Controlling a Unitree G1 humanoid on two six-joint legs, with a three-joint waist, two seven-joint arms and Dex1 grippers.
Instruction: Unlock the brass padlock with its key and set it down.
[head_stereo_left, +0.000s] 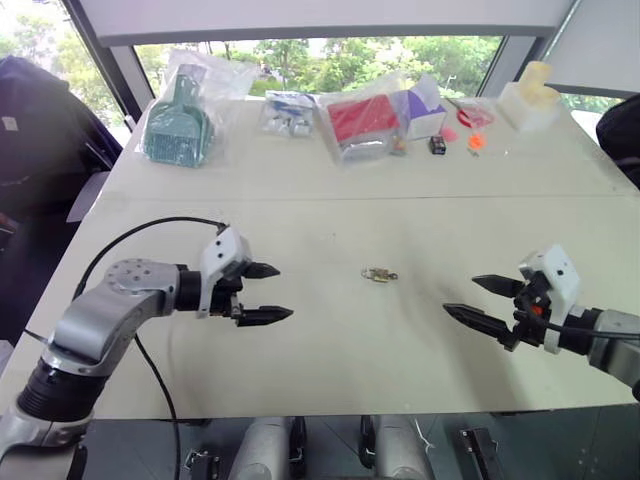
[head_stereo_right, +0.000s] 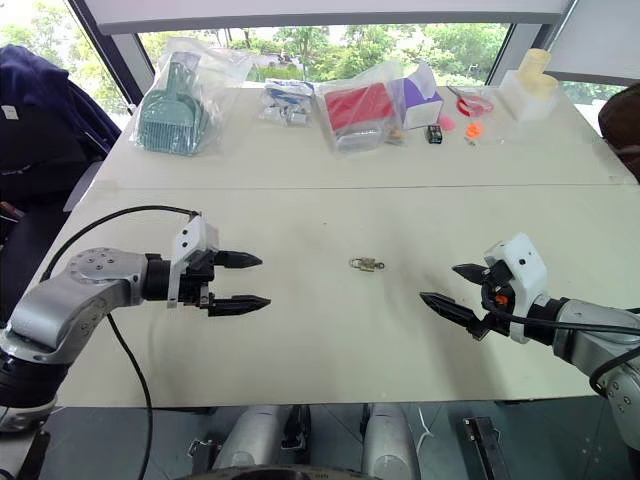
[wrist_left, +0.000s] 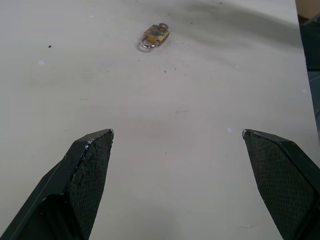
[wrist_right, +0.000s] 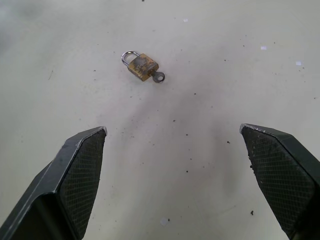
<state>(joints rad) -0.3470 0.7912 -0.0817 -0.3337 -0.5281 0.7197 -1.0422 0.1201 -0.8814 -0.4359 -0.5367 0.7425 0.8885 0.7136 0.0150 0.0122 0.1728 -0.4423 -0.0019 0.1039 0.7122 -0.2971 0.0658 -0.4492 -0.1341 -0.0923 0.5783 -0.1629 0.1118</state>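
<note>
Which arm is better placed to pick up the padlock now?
Right, narrowly. The brass padlock lies flat on the table between both open tools, and the right tool looks slightly nearer than the left tool.

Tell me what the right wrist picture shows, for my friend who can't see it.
A tiny yellow-brass padlock with a thin silvery U-shaped shackle lies flat on a pale, speckled tabletop, with a small grey key sticking out of its bottom end. Nearer the camera, the right gripper is open wide, its two black fingers apart and touching nothing.
</note>
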